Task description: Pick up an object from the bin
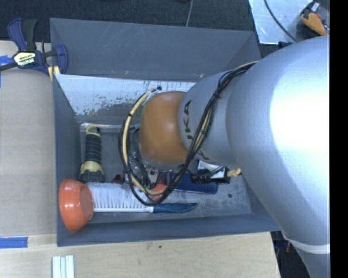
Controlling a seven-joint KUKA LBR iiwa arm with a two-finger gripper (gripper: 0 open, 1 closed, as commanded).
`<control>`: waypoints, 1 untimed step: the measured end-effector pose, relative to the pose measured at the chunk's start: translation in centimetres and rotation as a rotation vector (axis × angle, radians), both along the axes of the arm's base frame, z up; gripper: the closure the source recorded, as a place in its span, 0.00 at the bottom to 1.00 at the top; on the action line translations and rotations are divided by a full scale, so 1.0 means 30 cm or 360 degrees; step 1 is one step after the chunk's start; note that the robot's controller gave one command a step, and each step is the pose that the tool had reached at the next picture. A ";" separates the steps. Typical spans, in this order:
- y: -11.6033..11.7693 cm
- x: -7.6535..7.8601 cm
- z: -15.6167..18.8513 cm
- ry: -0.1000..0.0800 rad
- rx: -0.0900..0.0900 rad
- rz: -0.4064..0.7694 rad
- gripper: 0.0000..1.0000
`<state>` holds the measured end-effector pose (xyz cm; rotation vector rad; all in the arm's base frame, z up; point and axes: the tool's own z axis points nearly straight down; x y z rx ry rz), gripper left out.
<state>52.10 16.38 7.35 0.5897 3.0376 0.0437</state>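
Arm point(267, 132) w/ orange cover point(162, 126) over hand point(146, 185), grip can't tell, brush point(119, 200), orange bowl point(75, 204) alongside.

On the floor of the grey metal bin point(162, 51), an orange bowl point(75, 204) is seen front left, just beside a white-bristled brush point(119, 199); a black ribbed tool point(93, 152) is laid behind them.

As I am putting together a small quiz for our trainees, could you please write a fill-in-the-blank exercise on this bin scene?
1. The bowl in the lower left corner of the bin is ____ in colour.
2. The brush next to the bowl has white bristles and a ____ handle.
3. The arm reaches into the bin from the picture's ____ side.

Missing words: orange; blue; right.
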 end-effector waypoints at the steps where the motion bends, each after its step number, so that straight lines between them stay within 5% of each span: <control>1: 0.000 0.000 0.000 0.0000 0.0000 0.0000 1.00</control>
